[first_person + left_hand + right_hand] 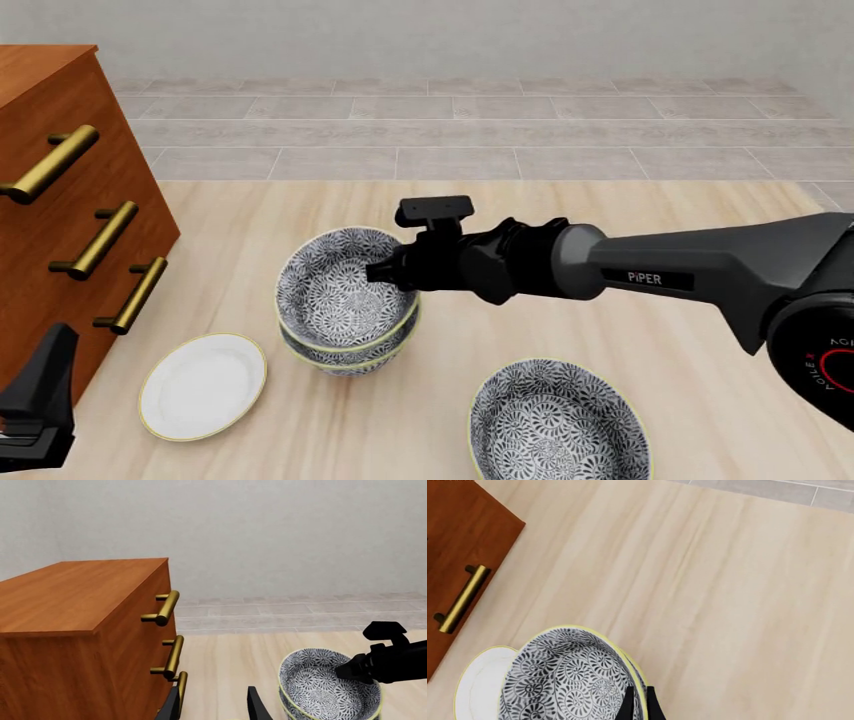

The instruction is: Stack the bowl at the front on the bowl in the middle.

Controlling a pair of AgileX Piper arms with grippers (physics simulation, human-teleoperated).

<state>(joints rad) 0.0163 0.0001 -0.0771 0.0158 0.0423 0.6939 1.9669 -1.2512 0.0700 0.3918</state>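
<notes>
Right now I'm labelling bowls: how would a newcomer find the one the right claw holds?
Start at the wooden dresser; just right of it stands a bowl stack. The held bowl is topmost, tilted, its rim pinched by the right claw, unlike the lone bowl nearer the camera.

Bright even render light, shadows faint, all sharp; light source perhaps overhead.
</notes>
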